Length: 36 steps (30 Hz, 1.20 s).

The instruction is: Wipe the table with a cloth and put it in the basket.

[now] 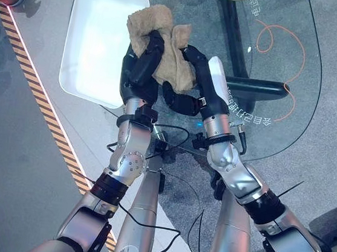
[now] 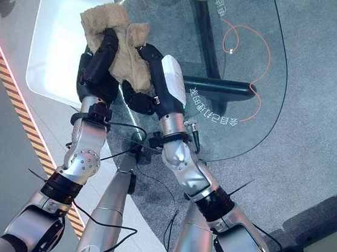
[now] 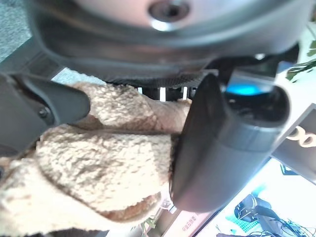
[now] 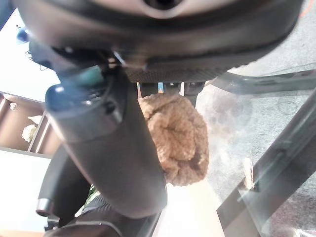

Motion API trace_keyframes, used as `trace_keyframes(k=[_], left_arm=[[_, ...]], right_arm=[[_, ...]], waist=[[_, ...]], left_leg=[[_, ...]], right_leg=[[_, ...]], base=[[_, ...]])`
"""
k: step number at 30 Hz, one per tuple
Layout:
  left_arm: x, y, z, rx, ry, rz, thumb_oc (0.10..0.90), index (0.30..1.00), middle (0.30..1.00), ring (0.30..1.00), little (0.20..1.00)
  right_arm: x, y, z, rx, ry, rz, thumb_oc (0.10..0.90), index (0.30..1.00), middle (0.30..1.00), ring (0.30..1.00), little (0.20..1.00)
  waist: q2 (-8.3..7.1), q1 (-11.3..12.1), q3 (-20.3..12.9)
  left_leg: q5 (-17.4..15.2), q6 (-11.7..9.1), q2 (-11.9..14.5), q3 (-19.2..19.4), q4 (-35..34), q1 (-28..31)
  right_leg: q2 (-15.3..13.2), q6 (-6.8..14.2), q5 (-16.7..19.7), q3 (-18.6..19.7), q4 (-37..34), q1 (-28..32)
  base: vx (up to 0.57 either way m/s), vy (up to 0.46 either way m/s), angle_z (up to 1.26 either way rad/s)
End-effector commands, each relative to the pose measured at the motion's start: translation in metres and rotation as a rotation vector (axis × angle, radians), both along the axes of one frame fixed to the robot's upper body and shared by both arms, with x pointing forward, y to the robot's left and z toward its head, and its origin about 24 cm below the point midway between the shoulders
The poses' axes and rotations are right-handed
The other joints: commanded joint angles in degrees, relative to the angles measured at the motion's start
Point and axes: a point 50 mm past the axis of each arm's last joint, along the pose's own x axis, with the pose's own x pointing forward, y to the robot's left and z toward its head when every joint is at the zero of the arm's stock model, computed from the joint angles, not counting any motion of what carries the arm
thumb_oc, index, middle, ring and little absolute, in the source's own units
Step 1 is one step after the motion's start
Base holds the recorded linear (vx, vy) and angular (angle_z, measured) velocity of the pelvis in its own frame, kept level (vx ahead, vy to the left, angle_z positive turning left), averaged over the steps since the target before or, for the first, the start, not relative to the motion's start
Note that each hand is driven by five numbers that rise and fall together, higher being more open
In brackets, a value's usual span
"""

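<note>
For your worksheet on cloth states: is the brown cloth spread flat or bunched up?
Bunched: the cloth is crumpled between the left hand and right hand.

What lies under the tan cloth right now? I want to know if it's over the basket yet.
Under the fuzzy tan cloth show the glass table and the rim of the white rectangular basket. Only the left robot hand grips it; whatever lies directly beneath the cloth is covered.

A crumpled tan fleecy cloth (image 1: 165,43) hangs bunched just beside the white basket (image 1: 96,39).
</note>
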Motion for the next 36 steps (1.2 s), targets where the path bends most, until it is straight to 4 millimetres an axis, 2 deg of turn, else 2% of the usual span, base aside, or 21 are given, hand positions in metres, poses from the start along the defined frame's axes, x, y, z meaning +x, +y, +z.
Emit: trace_keyframes(k=[1, 17, 29, 32, 36], left_arm=[[-0.020, 0.023, 0.074, -0.092, -0.363, 0.166, 0.100, 0.300, 0.300, 0.300, 0.200], [-0.026, 0.038, 0.085, -0.144, -0.395, 0.344, 0.100, 0.300, 0.300, 0.300, 0.200], [-0.028, 0.041, 0.087, -0.154, -0.402, 0.385, 0.100, 0.300, 0.300, 0.300, 0.200], [-0.027, 0.041, 0.087, -0.153, -0.399, 0.394, 0.100, 0.300, 0.300, 0.300, 0.200], [-0.024, 0.046, 0.085, -0.146, -0.388, 0.433, 0.100, 0.300, 0.300, 0.300, 0.200]], right_arm=[[-0.040, 0.025, 0.092, 0.181, -0.403, 0.191, 0.800, 0.900, 0.900, 0.900, 0.900], [-0.039, 0.027, 0.093, 0.180, -0.398, 0.192, 0.800, 0.900, 0.900, 0.900, 0.900], [-0.039, 0.027, 0.094, 0.181, -0.397, 0.188, 0.800, 0.900, 0.900, 0.900, 0.900], [-0.037, 0.027, 0.093, 0.179, -0.393, 0.174, 0.800, 0.900, 0.900, 0.900, 0.900], [-0.026, 0.017, 0.087, 0.194, -0.373, 0.070, 0.800, 0.900, 0.900, 0.900, 0.900]], waist=[[-2.89, 0.26, -1.27], [-2.79, 0.38, -1.27], [-2.82, 0.36, -1.27], [-2.78, 0.30, -1.27], [-2.76, 0.03, -1.27]], left_leg=[[-7.62, 5.95, -5.68, 6.88, 3.63, 3.21], [-7.70, 5.60, -5.70, 6.79, 3.84, 3.03], [-7.92, 5.51, -5.67, 6.76, 4.24, 2.81], [-7.95, 5.48, -5.61, 6.78, 4.37, 2.61], [-8.04, 5.34, -5.55, 6.81, 4.70, 2.38]], right_leg=[[3.89, 0.73, 10.59, -0.22, -16.07, 3.84], [3.72, 0.52, 10.18, -0.11, -15.77, 3.67], [3.80, 0.39, 9.86, 0.10, -15.40, 3.43], [3.79, 0.37, 9.83, 0.17, -15.19, 3.15], [3.77, 0.32, 9.78, 0.47, -15.02, 2.87]], base=[[0.00, 0.000, 0.00], [0.00, 0.000, 0.00], [0.00, 0.000, 0.00], [0.00, 0.000, 0.00], [0.00, 0.000, 0.00]])
